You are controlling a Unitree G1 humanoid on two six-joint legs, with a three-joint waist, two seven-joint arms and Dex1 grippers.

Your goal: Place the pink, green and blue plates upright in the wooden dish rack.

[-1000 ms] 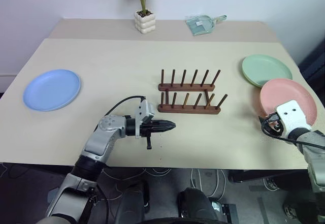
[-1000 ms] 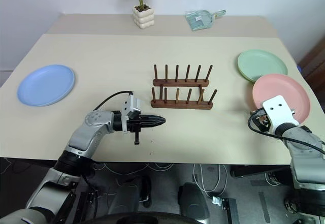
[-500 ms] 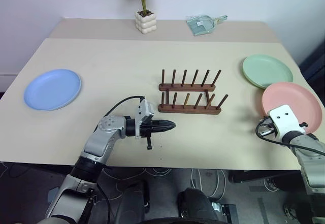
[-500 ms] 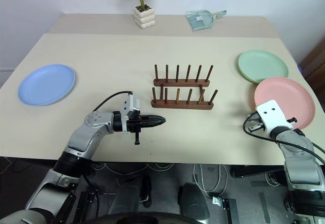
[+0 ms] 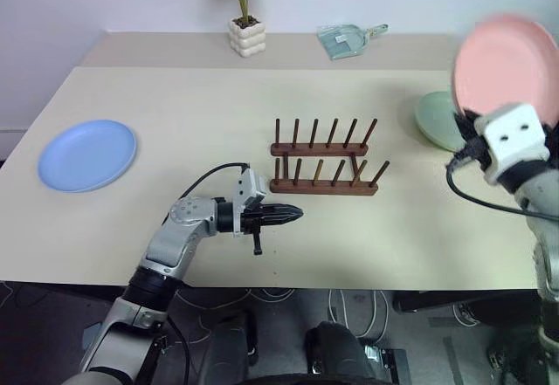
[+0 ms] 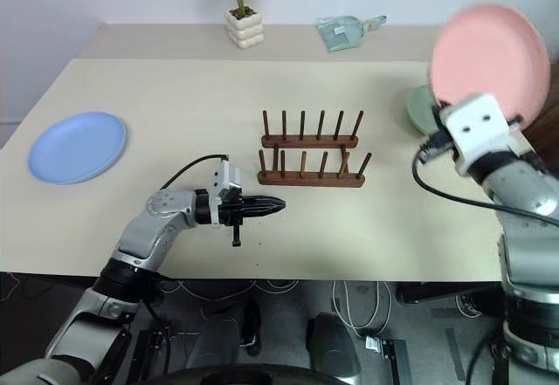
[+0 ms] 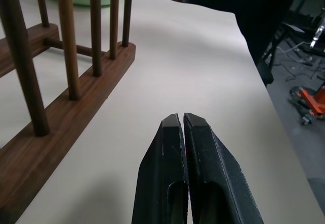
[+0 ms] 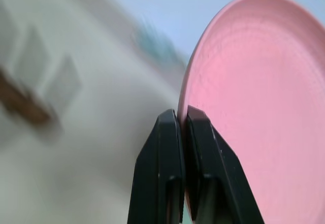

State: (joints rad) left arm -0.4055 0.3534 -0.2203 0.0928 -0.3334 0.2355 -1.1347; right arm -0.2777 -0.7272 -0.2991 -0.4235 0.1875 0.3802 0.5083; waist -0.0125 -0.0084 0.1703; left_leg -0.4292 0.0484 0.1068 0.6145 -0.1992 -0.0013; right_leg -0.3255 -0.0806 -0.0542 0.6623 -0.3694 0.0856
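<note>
Your right pincer (image 8: 179,120) is clamped on the rim of the round salmon-pink plate (image 5: 505,60), raised at upper right. That thin edge grip could slip during a swing toward the dark wooden peg rack (image 5: 324,168). Your left pincer (image 7: 183,125) is closed on nothing.

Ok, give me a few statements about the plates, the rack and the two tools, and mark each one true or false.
1. The right tool is shut on the pink plate's rim and holds it off the table. True.
2. The rack already holds a plate. False: its pegs stand bare.
3. The blue plate lies flat on the table's left side. True.
4. The left tool holds the green plate. False: it is shut on nothing, near the rack, and the green plate lies on the table to the right.
5. The potted plant stands between the two rows of pegs. False: it stands at the table's far edge.
</note>
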